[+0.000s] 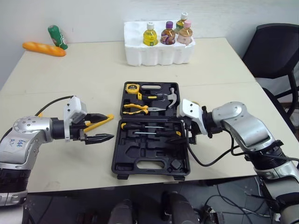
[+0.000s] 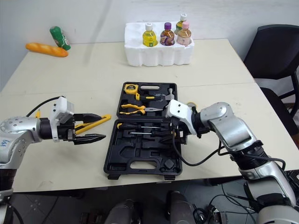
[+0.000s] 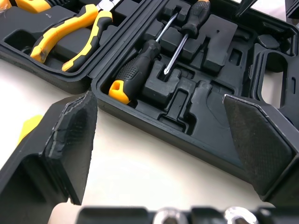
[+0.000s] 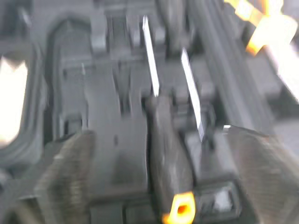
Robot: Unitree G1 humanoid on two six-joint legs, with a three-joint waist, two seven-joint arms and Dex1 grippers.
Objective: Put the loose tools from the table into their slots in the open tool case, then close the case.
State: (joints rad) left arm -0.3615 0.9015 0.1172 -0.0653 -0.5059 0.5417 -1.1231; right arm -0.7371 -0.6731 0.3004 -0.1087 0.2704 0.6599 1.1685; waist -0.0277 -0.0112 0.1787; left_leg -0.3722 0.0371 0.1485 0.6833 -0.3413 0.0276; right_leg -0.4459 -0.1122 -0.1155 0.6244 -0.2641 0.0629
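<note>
The open black tool case [image 1: 119, 158] lies mid-table. Its far half holds a tape measure [image 1: 132, 87], yellow pliers [image 1: 135, 108] and a hammer [image 1: 172, 98]. Two screwdrivers [image 1: 147, 127] lie in the near half. My left gripper [image 1: 105, 127] is open just left of the case, above the table. A loose yellow-handled tool [image 1: 103, 121] lies on the table partly under its far finger. My right gripper [image 2: 176, 131] hovers at the case's right edge, open. In the right wrist view a black screwdriver handle [image 4: 170, 154] with a yellow end lies between its fingers [image 4: 65, 177], which stand apart from it.
A white foam box [image 1: 159, 53] with several bottles stands at the back. A bread loaf [image 1: 44, 48] and a green bottle [image 1: 57, 36] lie at the back left. A black chair [image 1: 275, 51] stands off the table's right side.
</note>
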